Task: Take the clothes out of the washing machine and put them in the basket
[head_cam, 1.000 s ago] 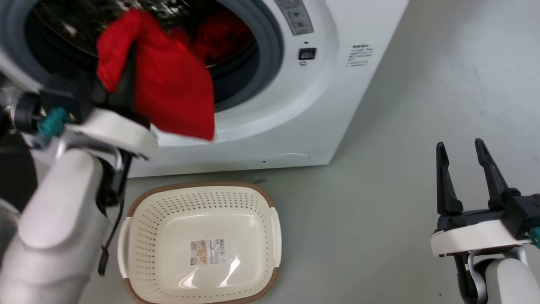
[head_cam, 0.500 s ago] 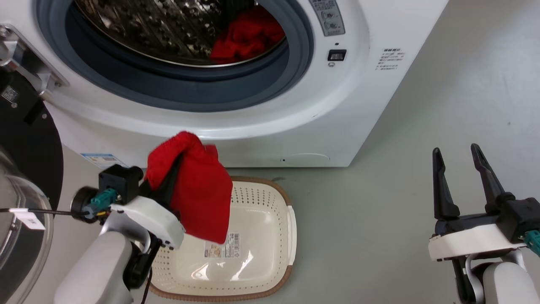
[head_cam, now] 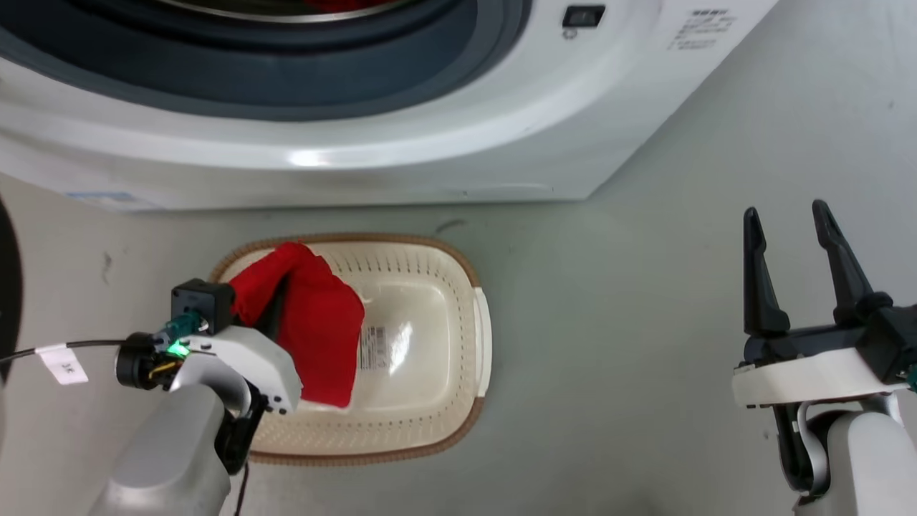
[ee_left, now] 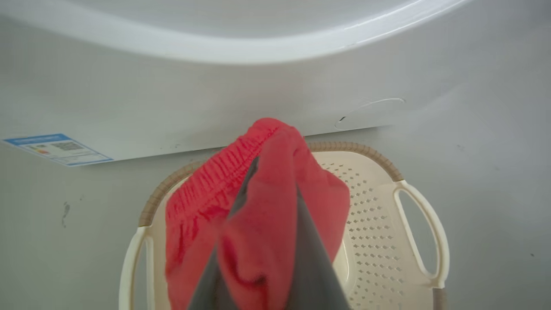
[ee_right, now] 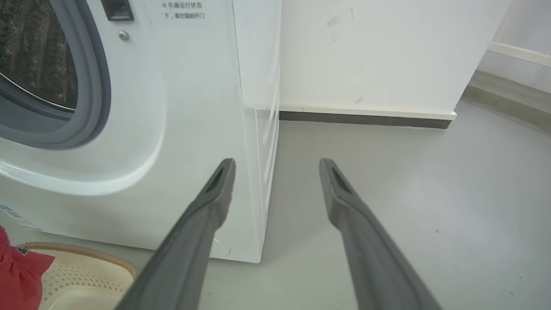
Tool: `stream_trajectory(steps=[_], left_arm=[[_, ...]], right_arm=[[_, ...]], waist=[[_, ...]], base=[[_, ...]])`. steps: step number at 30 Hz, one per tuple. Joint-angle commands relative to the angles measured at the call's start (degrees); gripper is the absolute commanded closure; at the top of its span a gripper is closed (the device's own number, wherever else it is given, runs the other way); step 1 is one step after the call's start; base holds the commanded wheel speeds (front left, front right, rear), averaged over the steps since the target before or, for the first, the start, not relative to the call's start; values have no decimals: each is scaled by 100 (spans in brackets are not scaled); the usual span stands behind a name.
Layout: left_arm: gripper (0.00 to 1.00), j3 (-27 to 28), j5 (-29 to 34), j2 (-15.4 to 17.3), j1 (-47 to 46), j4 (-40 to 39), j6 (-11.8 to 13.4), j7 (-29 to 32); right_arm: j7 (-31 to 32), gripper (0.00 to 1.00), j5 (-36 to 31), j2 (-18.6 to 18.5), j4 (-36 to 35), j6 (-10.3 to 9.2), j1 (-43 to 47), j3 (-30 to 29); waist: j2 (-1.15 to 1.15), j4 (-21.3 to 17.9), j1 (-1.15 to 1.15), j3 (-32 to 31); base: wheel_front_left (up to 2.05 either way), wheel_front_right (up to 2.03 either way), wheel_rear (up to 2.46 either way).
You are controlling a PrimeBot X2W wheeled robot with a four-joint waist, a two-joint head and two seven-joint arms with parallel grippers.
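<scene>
Red garment (head_cam: 315, 337): bright red soft cloth, bunched into folds. In your left wrist view a gathered, ribbed waistband edge (ee_left: 215, 181) runs down its left side.
Left jaws: pressed together on the red garment, with a fold pinched between the two grey fingers (ee_left: 312, 258). The cloth caps their tips, so you cannot see them.
Garment against the left jaws: it drapes over and around them. In your head view most of it hangs off their right side and falls below the tips.
Basket (head_cam: 458, 423): cream with perforated walls and a brown woven-look rim. It sits on the floor (head_cam: 630, 344) directly under and ahead of the left jaws, with one handle (ee_left: 424, 232) off to their right.
Garment against the basket: it hangs inside the rim, over the basket's left half. Its lower edge is beside the label (head_cam: 372, 349) on the bottom, but you cannot tell whether it touches.
Washing machine (head_cam: 430, 150): its white front stands just beyond the left jaws' tips, past the basket's far rim.
Strip of red (head_cam: 340, 4): it shows inside the drum opening, well beyond the left jaws. Too little is visible for you to tell more.
Right jaws: spread wide apart, with the fingers (ee_right: 206, 219) over bare floor. The washing machine's corner is ahead and to their left, and the basket is well off to their left.
</scene>
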Motion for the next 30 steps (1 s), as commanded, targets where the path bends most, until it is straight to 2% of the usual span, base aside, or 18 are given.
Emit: stream_trajectory(steps=[1,10,14,18,24,29,30], left_arm=[[100,56,57,-38,-198,171,-41,-37],[100,293,410,-162,-939,818,-162,-38],[100,406,513,-232,-1242,1230,-192,-38],[100,426,613,-291,-1547,1625,-220,-38],[100,439,683,-418,-1878,2093,-241,-39],[100,556,709,-529,-1934,2172,-248,-39],[96,582,702,-544,-1916,2205,-248,-39]], right_arm=[[-14,0,-4,-3,-31,-6,-120,1],[-14,0,-39,-2,-196,-6,-382,-84],[-14,0,310,-2,-182,-6,-503,-290],[-14,0,301,-1,-205,-6,-548,-358],[-14,0,504,-2,-191,-6,-657,-416],[-14,0,481,-2,-142,-6,-681,-402],[-15,0,466,-3,-141,-6,-685,-397]], waist=[[0,-120,0,502],[0,-228,0,1494],[0,-259,0,1900],[0,-271,0,2215],[0,-258,0,2485],[0,-258,0,2456],[0,-257,0,2430]], base=[[0,0,0],[0,0,0],[0,0,0],[0,0,0],[0,0,0],[0,0,0],[0,0,0]])
